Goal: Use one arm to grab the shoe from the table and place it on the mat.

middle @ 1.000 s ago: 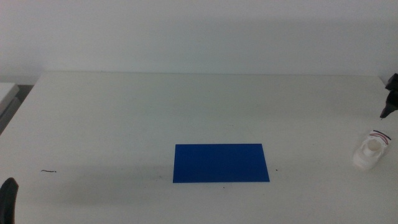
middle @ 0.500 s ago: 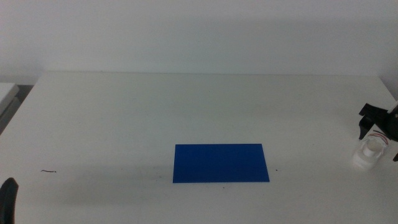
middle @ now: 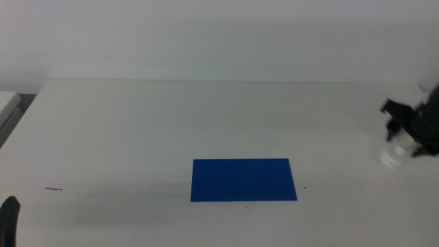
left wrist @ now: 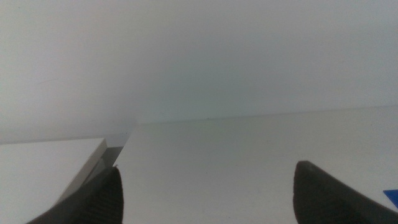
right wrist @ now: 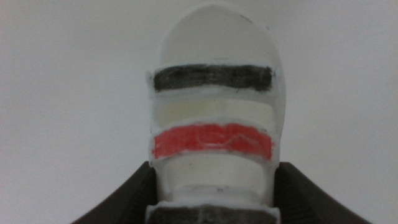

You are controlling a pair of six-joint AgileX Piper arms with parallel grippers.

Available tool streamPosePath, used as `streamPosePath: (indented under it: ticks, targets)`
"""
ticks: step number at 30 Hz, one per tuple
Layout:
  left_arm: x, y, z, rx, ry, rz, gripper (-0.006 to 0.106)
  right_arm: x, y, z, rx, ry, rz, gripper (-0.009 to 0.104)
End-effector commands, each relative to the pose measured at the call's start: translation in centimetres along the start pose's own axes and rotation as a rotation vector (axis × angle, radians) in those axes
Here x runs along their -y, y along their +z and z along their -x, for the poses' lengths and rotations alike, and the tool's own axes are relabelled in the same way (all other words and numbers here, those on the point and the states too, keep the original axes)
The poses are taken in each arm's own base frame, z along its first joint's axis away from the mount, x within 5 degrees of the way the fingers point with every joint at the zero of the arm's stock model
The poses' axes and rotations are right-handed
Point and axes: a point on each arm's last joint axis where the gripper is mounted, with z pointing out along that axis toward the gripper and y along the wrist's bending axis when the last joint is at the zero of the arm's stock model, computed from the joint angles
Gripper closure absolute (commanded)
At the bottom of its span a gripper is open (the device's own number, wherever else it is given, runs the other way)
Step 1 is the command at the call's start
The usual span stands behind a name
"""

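The right gripper (middle: 405,140) seems clamped on the shoe (right wrist: 212,112), well right of the bare mat (middle: 243,180).

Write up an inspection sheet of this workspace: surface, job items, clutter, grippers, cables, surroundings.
Surface: white table, plain, with a small dark mark near its front left.
Job's things: blue mat lies flat at the front centre, nothing on it. White shoe, black and red straps, is at the far right, apart from the mat.
Clutter: nothing seen.
Grippers: right gripper is at the shoe, one jaw on each side of its heel end in the right wrist view, gripping it. Left gripper waits at the bottom left corner, jaws apart, holding nothing.
Cables: nothing seen.
Surroundings: plain pale wall behind; another white surface beside the table's left edge.
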Motion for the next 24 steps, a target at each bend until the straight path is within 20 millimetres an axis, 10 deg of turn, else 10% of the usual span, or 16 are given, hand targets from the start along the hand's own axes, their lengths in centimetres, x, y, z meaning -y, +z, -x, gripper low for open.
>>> streamPosePath:
  ticks: [1,15,24]
  targets:
    - [0.0,0.0,0.1,0.007,-0.007,-0.002,0.007,-2.2,-2.7,-1.2,0.034,-0.004,0.055,0.082]
    - [0.0,0.0,0.1,0.007,-0.007,-0.002,0.007,-16.6,-3.7,-16.1,-0.069,-0.2,0.149,0.078]
    - [0.0,0.0,0.1,0.007,-0.007,-0.002,0.007,-19.3,-2.9,-18.6,-0.017,-0.768,0.187,0.078]
